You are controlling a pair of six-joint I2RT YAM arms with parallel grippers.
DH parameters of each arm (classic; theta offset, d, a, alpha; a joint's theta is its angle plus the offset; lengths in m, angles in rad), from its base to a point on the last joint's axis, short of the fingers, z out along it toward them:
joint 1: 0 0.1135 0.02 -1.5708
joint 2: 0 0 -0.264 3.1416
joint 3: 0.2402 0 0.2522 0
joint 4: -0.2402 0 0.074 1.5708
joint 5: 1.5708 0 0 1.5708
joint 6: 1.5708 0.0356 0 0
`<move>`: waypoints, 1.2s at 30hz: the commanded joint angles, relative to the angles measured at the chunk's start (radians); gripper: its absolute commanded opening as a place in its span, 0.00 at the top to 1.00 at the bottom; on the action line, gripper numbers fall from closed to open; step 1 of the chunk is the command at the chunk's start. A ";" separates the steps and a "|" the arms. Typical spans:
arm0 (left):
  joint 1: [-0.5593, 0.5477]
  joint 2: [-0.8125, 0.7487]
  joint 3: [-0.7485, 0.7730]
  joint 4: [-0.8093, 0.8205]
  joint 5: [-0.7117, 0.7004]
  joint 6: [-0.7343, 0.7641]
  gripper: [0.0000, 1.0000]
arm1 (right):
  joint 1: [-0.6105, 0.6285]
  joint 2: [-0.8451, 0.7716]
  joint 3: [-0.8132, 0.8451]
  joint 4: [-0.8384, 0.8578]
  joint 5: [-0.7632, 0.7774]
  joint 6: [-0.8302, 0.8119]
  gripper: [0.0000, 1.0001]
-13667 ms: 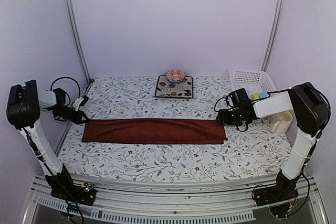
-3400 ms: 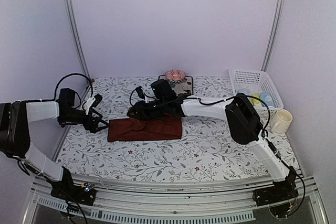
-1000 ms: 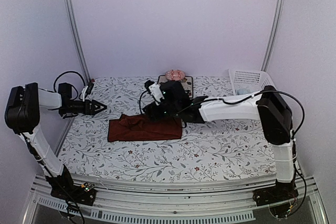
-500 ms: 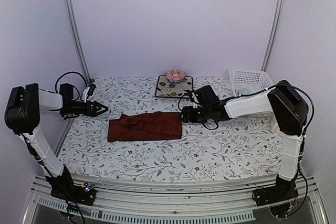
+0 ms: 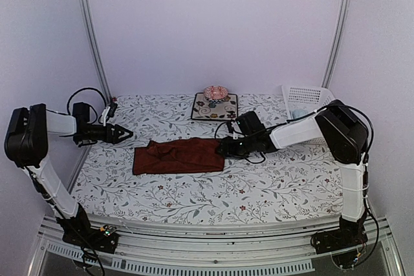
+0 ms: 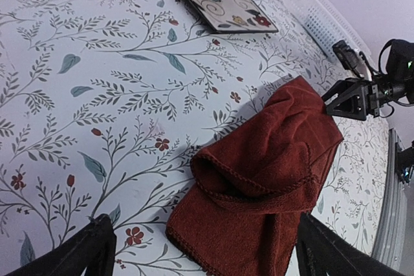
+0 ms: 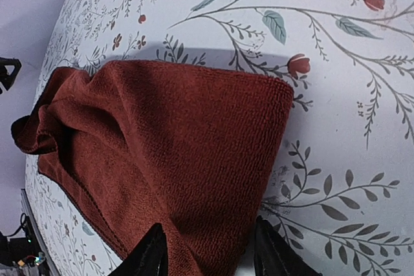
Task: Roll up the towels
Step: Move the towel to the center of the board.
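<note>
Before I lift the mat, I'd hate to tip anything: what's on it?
One small bowl sits on the mat, toward its far edge. Its inside looks pinkish; whether it holds anything can't be made out, and the mat beneath it is covered.

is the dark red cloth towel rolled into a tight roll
No, the dark red cloth towel lies loosely folded and rumpled, not rolled.

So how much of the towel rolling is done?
Not much yet. Done: the red towel lies folded over and bunched on the table, but it isn't a roll. In hand: the right pincer is at the towel's right end, jaws either side of its edge. The left pincer hovers open, off the towel. Left: actually rolling it up.
</note>
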 commanded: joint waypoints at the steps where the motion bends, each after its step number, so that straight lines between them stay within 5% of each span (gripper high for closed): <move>1: -0.009 -0.031 -0.012 0.016 0.017 0.020 0.03 | -0.001 0.040 0.013 -0.009 -0.073 0.023 0.59; 6: -0.008 -0.033 -0.012 0.012 0.018 0.020 0.03 | -0.023 0.012 0.019 -0.090 -0.058 -0.006 0.97; 19: -0.011 -0.038 -0.004 -0.005 0.007 0.027 0.03 | -0.165 -0.093 0.072 -0.562 0.231 -0.280 0.96; 23: -0.020 -0.044 -0.002 -0.005 -0.010 0.024 0.03 | -0.185 -0.096 0.106 -0.634 0.388 -0.313 0.90; 28: -0.065 -0.046 0.037 -0.019 -0.072 0.027 0.03 | -0.172 -0.122 0.150 -0.632 0.424 -0.361 0.62; 36: -0.160 0.027 0.208 -0.065 -0.156 0.025 0.03 | 0.074 -0.172 0.195 -0.465 0.492 -0.656 0.36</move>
